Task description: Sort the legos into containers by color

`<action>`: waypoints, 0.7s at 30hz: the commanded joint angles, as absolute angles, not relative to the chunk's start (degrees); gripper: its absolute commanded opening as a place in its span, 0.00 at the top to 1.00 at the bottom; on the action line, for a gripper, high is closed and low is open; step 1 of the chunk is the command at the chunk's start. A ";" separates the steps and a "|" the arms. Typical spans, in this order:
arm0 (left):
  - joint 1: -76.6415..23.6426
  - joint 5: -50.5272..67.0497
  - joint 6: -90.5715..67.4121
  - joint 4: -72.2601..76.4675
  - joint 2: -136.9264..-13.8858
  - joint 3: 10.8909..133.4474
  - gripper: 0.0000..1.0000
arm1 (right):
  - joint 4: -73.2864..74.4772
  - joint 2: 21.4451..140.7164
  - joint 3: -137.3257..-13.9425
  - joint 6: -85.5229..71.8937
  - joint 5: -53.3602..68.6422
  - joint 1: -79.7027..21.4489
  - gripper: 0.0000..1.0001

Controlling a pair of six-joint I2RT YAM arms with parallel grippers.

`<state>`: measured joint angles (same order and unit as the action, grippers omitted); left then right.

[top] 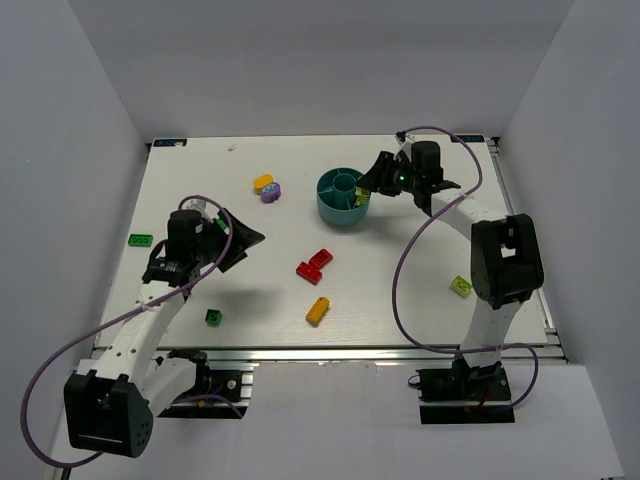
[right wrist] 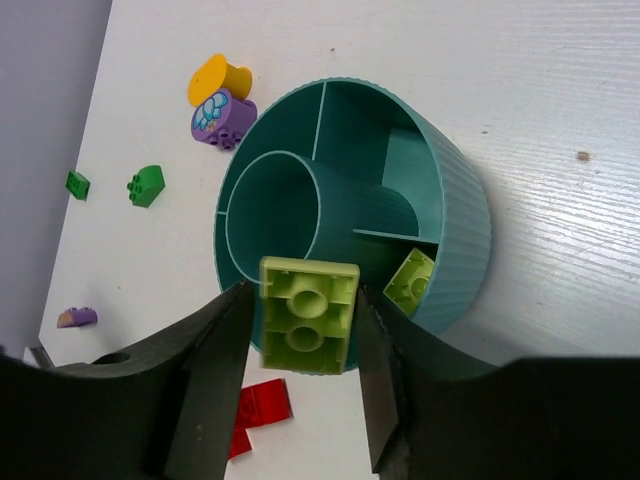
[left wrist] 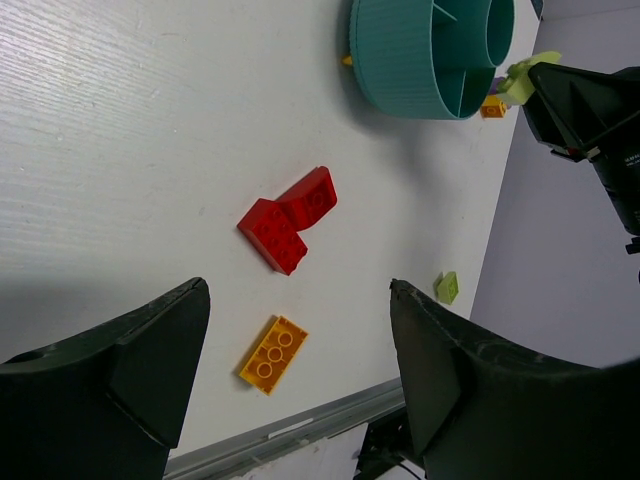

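Lime brick (right wrist: 307, 315) is clamped in right tool (right wrist: 300, 335) over dish (right wrist: 462, 225); if released early or off-target, it could be mis-sorted.

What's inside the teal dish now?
One lime green brick lies in one wedge; centre well bare. The held lime brick covers part of the teal dish.

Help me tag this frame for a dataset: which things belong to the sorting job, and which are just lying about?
Job: teal dish; held lime brick, in the right claw; sorted lime brick, in the dish; red bricks; orange brick; dark green brick; purple brick.
Lying about: purple cables.
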<state>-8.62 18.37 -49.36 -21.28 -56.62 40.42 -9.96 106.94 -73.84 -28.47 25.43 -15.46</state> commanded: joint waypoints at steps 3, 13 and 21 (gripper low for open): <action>-9.58 17.75 -49.75 -20.13 -55.72 40.08 0.18 | -13.45 107.67 -76.12 -28.30 25.58 -15.65 0.44; -12.21 17.05 -49.75 -19.43 -56.16 40.43 0.22 | -10.29 104.25 -78.30 -19.36 29.25 -15.21 0.36; -19.50 14.16 -46.24 -18.72 -62.83 42.27 0.71 | 20.03 97.12 -82.43 17.80 39.79 -12.66 0.11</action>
